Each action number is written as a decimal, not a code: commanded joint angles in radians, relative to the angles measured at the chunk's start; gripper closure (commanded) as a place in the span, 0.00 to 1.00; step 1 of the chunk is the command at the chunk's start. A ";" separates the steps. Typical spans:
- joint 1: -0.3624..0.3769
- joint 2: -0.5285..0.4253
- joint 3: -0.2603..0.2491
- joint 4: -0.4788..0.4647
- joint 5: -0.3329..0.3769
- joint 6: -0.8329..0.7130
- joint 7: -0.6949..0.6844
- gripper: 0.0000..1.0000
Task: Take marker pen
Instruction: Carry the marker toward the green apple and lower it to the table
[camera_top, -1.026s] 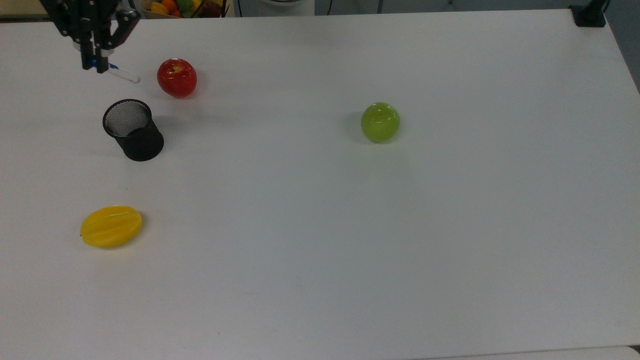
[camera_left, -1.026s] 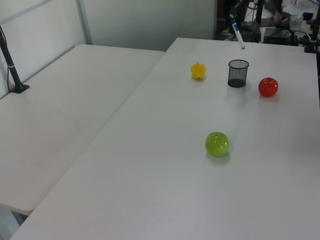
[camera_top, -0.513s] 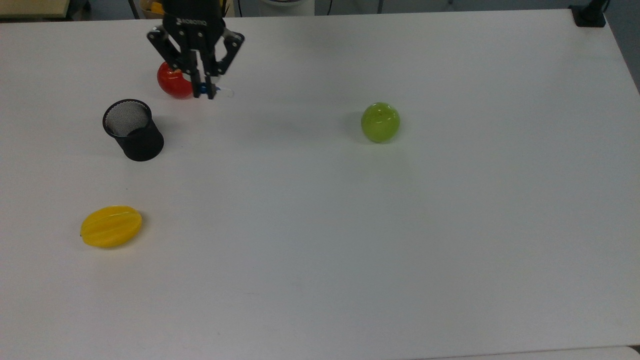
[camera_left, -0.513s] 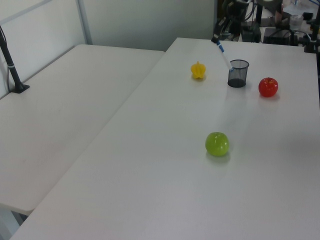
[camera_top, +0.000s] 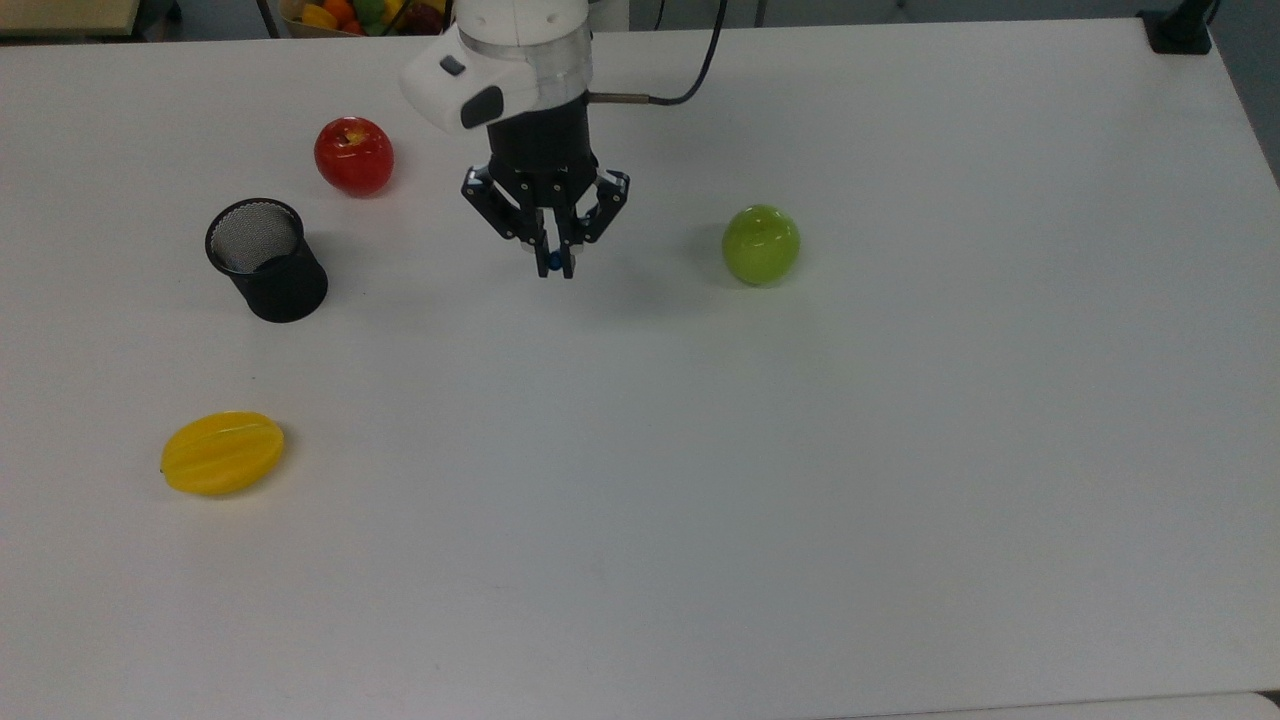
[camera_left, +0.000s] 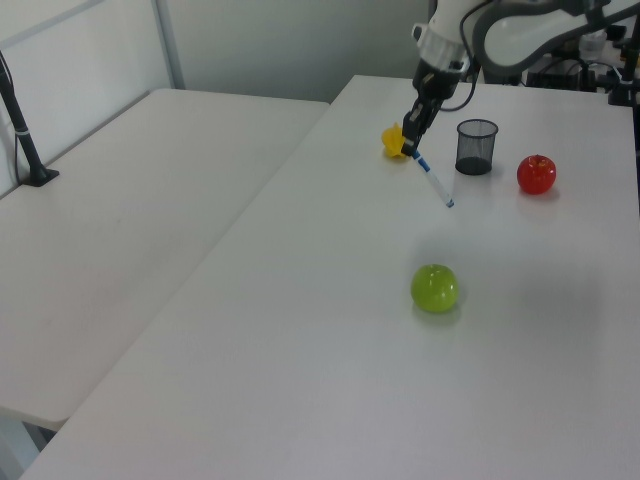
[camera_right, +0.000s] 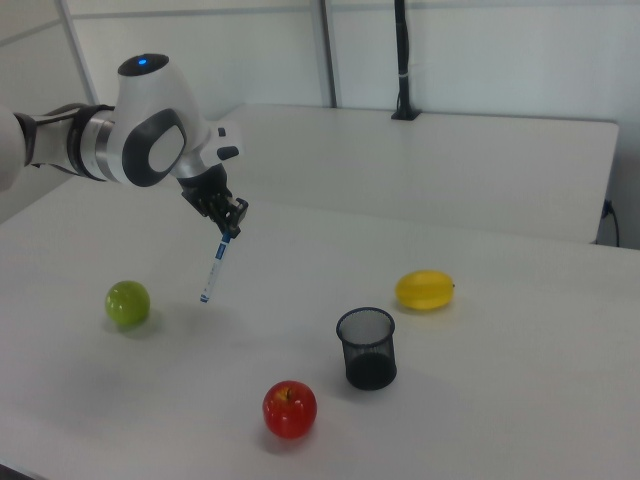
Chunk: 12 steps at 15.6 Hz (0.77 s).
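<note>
I see my jaws clamped on the blue-capped top of the marker pen (camera_right: 213, 268), which hangs tilted in the air above the worktop (camera_top: 700, 480) (in the top view, the green apple (camera_top: 761, 244) sits at 3 o'clock of it).

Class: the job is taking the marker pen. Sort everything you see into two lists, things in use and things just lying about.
In use:
marker pen
claw, shut on the pen

Lying about:
green apple
red apple
black mesh cup
yellow fruit

Two apples (camera_top: 354, 155) (camera_top: 761, 244), one marker pen (camera_right: 213, 268), one cup (camera_top: 266, 260)
</note>
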 joint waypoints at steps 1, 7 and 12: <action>0.034 0.060 -0.002 0.014 0.034 0.065 0.011 0.98; 0.066 0.130 0.000 0.014 0.037 0.156 0.011 0.98; 0.095 0.189 0.015 0.012 0.028 0.246 0.009 0.94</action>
